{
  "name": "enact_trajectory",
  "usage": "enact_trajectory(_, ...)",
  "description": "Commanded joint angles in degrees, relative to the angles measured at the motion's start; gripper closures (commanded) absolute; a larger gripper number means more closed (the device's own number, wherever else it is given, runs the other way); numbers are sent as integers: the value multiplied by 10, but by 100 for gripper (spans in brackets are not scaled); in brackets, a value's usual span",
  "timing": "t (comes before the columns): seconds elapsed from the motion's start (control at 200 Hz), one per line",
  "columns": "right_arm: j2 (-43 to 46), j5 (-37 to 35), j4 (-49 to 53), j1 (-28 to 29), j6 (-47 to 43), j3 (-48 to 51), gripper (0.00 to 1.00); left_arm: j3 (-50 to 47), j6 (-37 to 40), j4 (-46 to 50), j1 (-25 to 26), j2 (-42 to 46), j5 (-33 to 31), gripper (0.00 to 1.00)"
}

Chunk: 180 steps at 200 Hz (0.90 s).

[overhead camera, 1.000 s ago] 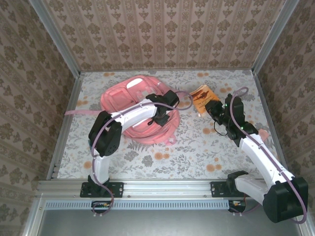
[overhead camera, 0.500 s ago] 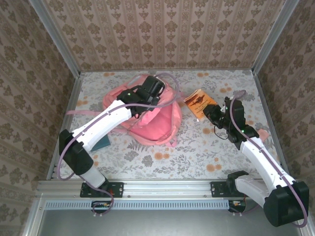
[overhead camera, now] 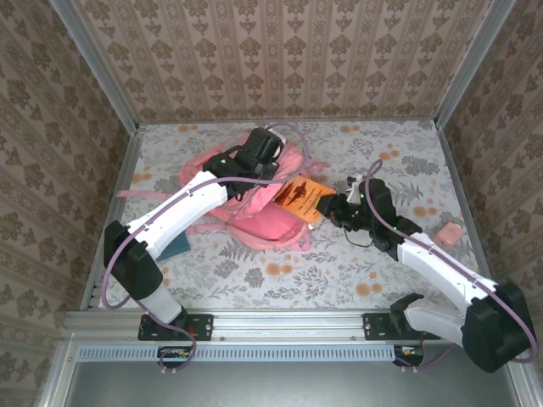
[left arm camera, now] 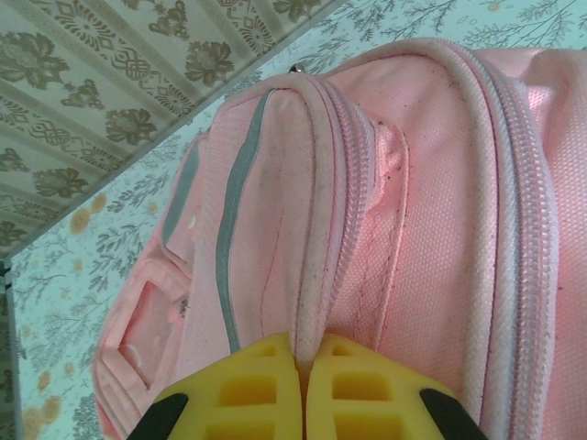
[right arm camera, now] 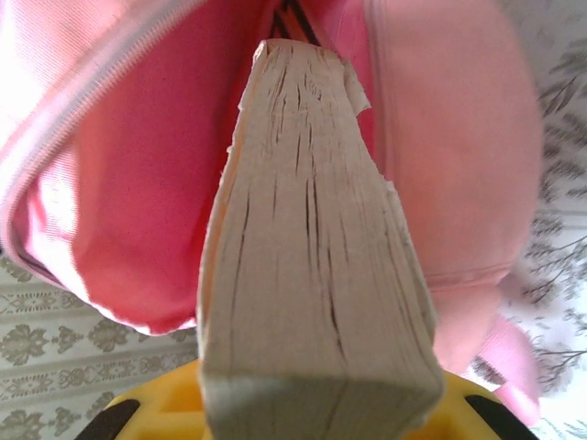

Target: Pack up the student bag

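Pinching a raised zip seam of the student bag (left arm camera: 413, 229) with my left pincer (left arm camera: 303, 390), closed tight on the fabric. Bag lies on the floral counter (overhead camera: 339, 271), left of centre, toward the far wall. Right pincer (overhead camera: 329, 206) clamped on a thick orange-covered book (overhead camera: 301, 197), page edge toward the wrist camera, far end against the bag's pink fabric. Small pink object (overhead camera: 448, 231) near the counter's right edge.

No word, number or brand is legible anywhere. The orange cover of the book (overhead camera: 299, 198), at the right edge of the student bag (overhead camera: 270, 224), bears a dark print too small to read.
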<state>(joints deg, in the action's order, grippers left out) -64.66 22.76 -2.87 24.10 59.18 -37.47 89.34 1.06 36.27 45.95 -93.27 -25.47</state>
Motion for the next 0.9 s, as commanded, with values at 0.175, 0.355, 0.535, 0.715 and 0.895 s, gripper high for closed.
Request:
enact_trajectory(0.175,-123,-31,-181,48,91,-59,84,41,-29,-74,19,24,-11,95)
enact_trajectory(0.355,-225,-83,-209,85,114,-136,84,30,-31,-85,25,41,-26,95)
enact_trajectory(0.535,-330,-131,-244,107,158,-193,85,12,-42,-99,25,63,-32,96)
enact_trajectory(0.715,-429,-178,-298,123,190,-240,85,9,-48,-103,23,73,-33,98)
enact_trajectory(0.895,-499,-191,-283,137,196,-309,81,6,-50,-103,21,71,-32,99)
